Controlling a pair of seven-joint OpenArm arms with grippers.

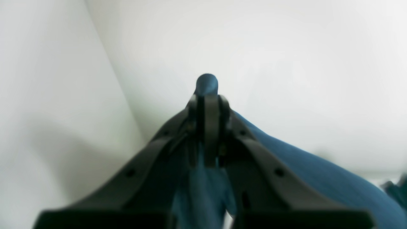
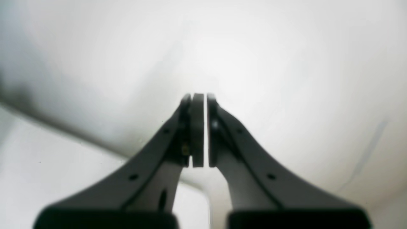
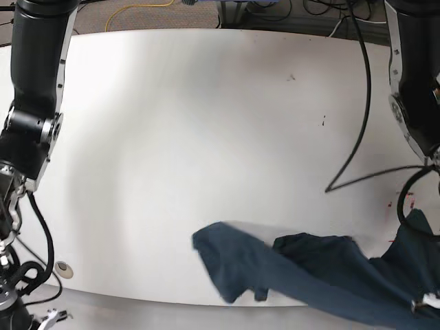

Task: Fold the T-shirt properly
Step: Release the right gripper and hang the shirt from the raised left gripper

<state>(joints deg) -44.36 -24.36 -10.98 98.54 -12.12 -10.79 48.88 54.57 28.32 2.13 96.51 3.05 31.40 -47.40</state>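
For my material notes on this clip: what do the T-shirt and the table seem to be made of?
T-shirt: soft matte knit cloth, dark teal; it drapes and bunches in folds where the left end effector pinches it. Table: hard, smooth white top, likely laminate or painted board; flat, with faint sheen and small scuff marks. Exact material unclear.

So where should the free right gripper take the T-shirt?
Probably the loose corner of the T-shirt swinging in the air, approached from the base view's left, where it is nearest; the left gripper already pinches the other end.
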